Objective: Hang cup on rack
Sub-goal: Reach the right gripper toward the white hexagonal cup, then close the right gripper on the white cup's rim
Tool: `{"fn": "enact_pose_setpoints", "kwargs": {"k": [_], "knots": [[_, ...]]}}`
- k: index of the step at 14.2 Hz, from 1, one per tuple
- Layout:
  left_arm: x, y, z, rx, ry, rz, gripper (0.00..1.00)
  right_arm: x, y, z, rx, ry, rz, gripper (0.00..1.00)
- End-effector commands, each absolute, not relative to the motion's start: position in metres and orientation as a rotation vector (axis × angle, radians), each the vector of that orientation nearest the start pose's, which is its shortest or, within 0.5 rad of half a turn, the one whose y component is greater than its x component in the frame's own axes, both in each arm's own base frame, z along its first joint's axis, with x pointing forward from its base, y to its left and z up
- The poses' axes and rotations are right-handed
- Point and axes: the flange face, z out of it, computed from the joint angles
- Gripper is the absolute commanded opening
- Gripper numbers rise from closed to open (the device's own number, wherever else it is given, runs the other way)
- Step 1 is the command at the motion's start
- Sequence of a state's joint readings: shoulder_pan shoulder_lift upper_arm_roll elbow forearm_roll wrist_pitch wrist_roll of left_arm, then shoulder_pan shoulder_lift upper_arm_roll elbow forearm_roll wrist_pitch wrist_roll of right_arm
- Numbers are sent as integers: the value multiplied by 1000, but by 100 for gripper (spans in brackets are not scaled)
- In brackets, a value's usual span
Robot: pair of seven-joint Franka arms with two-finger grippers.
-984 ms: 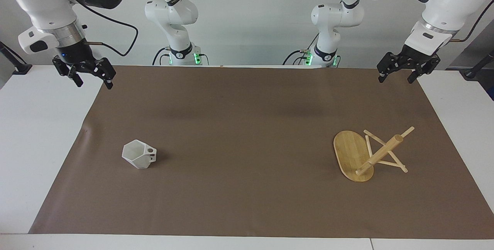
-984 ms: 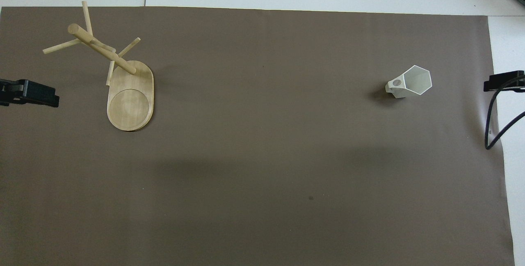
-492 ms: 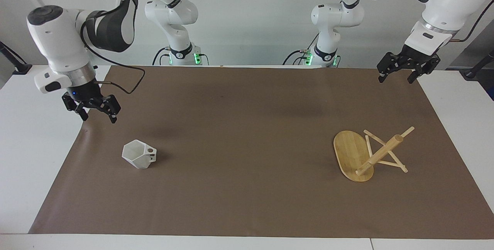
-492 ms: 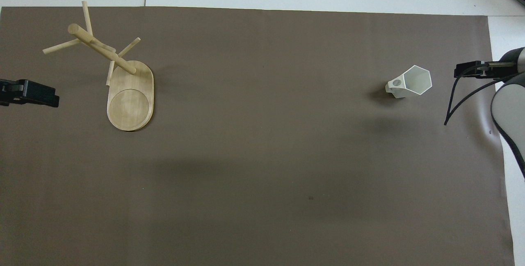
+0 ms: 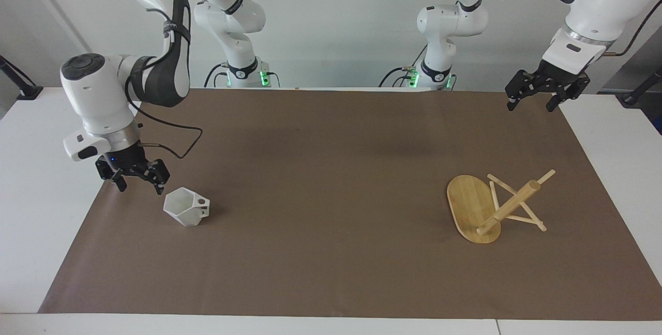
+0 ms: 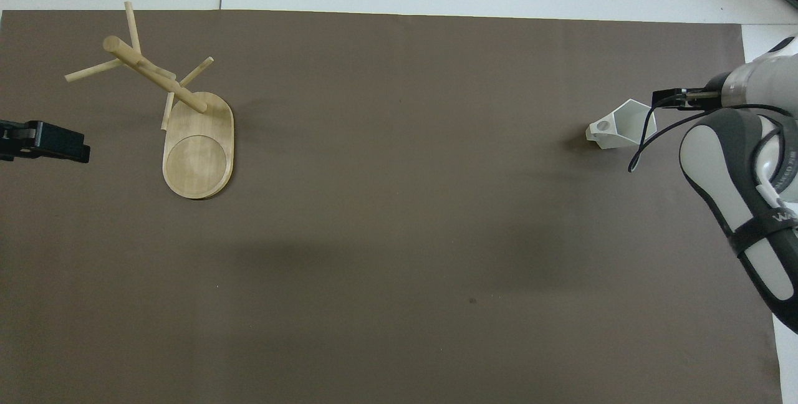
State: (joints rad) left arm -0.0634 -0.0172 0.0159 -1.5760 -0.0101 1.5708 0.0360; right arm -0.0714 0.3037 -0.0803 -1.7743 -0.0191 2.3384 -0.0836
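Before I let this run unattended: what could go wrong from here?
The right gripper, open, hangs beside the cup, not over it; descending from here, a finger could knock the cup along the mat. The rack stands at the left arm's end, so the cup needs a long carry to its thin pegs. The left gripper waits.

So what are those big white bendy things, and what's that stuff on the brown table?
They are two robot arms with pincher hands. One picture looks at them from across the table, the other looks down from above. On the brown mat stand a white cup and a wooden rack for hanging cups. The right gripper is open, low beside the cup, holding nothing. The left gripper waits open in the air over the mat's left side.
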Motion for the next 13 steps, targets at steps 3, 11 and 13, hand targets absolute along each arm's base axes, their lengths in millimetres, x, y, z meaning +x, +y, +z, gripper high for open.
{"fn": "enact_pose_setpoints", "kwargs": {"k": [3,11,13], "knots": [[499,-23,621,-3143,145,356,100,652,-87,397,-3180,23,-394,100],[501,-23,622,-3146,145,327,100,647,-87,381,-3188,-75,-342,100],[502,-23,622,-3146,145,325,100,646,-87,379,-3189,-109,-339,100]]}}
